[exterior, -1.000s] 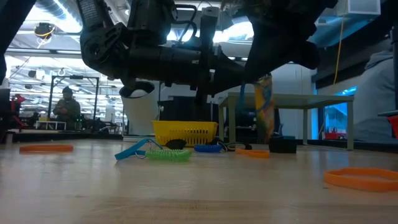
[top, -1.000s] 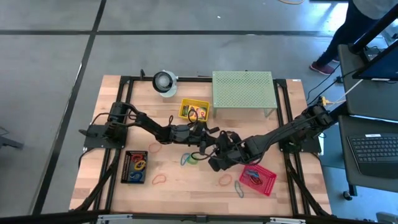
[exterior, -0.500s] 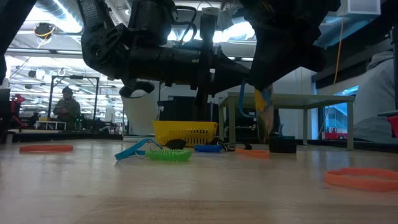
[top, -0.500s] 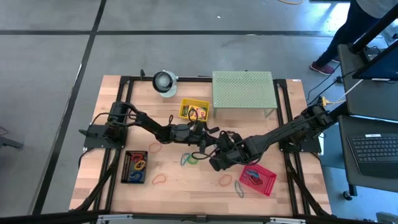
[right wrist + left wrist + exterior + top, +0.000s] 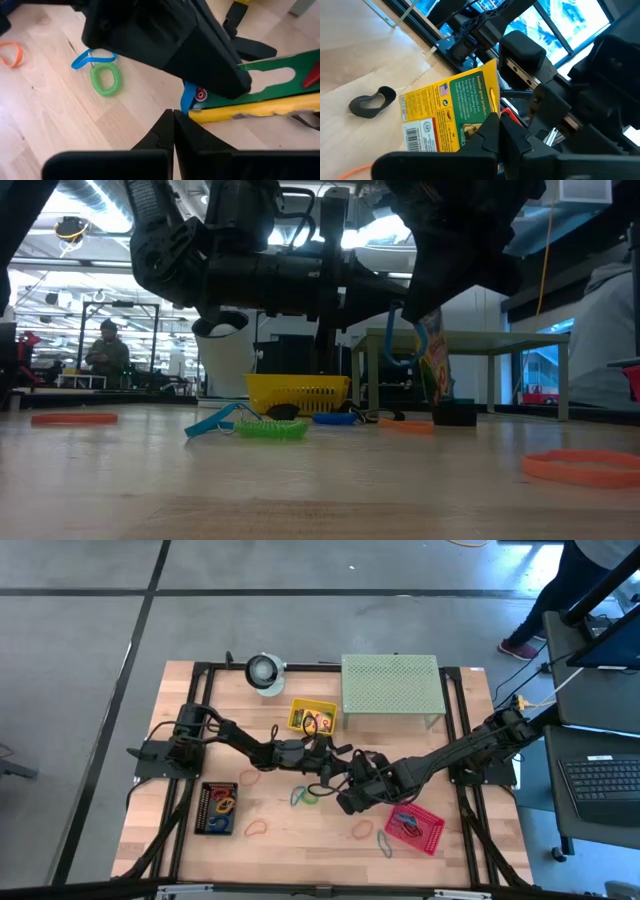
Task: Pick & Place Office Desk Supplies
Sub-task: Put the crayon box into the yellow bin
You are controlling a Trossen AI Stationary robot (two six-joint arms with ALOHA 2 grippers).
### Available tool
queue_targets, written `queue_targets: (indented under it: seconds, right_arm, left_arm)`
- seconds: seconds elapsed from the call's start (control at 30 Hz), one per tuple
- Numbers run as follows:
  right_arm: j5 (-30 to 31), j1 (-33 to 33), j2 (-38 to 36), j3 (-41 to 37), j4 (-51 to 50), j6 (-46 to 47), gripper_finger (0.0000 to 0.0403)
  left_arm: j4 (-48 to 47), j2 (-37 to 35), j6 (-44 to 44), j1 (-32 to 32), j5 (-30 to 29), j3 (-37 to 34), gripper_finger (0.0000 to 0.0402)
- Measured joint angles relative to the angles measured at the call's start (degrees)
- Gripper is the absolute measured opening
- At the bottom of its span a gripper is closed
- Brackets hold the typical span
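A yellow-and-green crayon box (image 5: 452, 112) is up in the air over the table's middle, tilted in the low view (image 5: 432, 345). My left gripper (image 5: 492, 122), reaching in from the left (image 5: 338, 758), is shut on it. A blue rubber band (image 5: 188, 99) hangs in a loop beside the box (image 5: 394, 345). My right gripper (image 5: 173, 114) is shut, with its tips just under the band and the box's yellow edge (image 5: 260, 107). A green coil band (image 5: 105, 79) and another blue band (image 5: 82, 59) lie on the wood. My left gripper pinches the crayon box at one edge (image 5: 482, 125), between its two fingers. The box is lifted clear of the table and hangs tilted. My right gripper's shut tips stand right beside the blue band (image 5: 185, 107); I cannot tell whether they touch it.
On the table are a yellow basket (image 5: 313, 717), a red basket holding bands (image 5: 415, 828), a black tray with bands (image 5: 217, 808), orange bands (image 5: 256, 829) (image 5: 585, 466), a black clip (image 5: 370, 102), the white roll (image 5: 264, 671) and the green perforated stand (image 5: 390, 685). A person stands beyond the far right corner.
In the low view the crayon box has tipped from hanging upright to a slant, its lower end swung toward the right. The blue band loop has come into sight beside it. Both arms have stayed nearly in place.
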Motion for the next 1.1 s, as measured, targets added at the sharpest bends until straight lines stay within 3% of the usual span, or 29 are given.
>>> queue_targets:
  seconds: [0.17,0.47,0.77,1.1]
  right_arm:
    - [-2.18,0.0,0.0,0.0,3.55,-2.1,0.0002]
    - [-14.97,0.02,4.41,-0.09,11.39,-3.23,0.0001]
    - [-9.04,-0.24,2.45,-0.02,10.65,-1.58,0.0]
    - [-3.92,-0.09,-1.89,-0.02,5.72,1.12,0.0]
  left_arm:
    - [-0.57,0.0,-0.28,0.0,0.0,0.0,0.0002]
    - [-4.65,0.0,-2.94,0.35,0.19,0.0,0.0002]
    - [-19.39,0.09,-10.12,1.68,1.54,-0.11,0.0002]
    - [-21.07,-0.13,-10.73,1.85,2.97,0.07,0.0002]
